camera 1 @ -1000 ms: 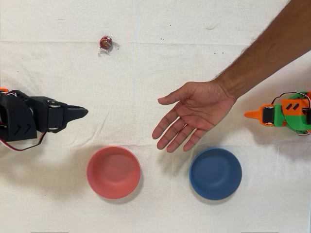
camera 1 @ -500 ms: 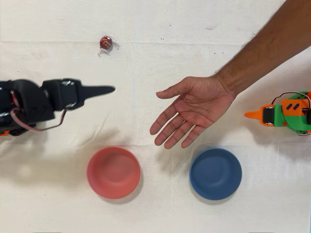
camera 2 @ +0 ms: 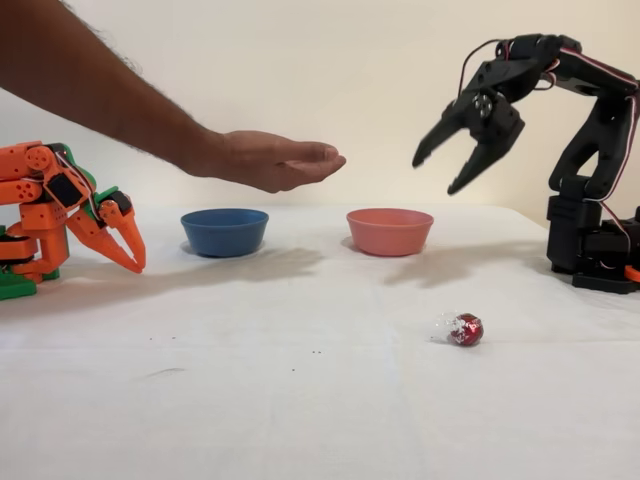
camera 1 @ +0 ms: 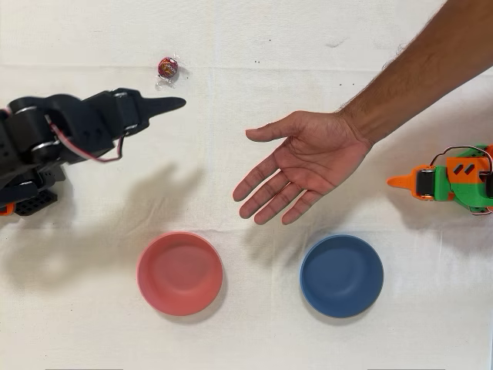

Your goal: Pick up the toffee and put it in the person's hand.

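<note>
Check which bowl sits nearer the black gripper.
The pink bowl. In the overhead view it lies on the black gripper's side of the table, while the blue bowl lies further away, below the person's hand.

**Materials and finish as we see them**

We read the table cover [camera 2: 250, 400] as matt white cloth, lightly creased. On that cloth, the toffee [camera 2: 466, 329] has a glossy dark red foil-like wrapper with clear crinkled twisted ends. Behind it in the fixed view, the pink bowl [camera 2: 389, 231] and the blue bowl [camera 2: 224, 231] look like smooth matt plastic. Above the pink bowl, the gripper [camera 2: 440, 172] is black plastic, dull satin finish. Left of the blue bowl, the idle orange arm [camera 2: 60, 215] is plastic too, slight sheen.
</note>
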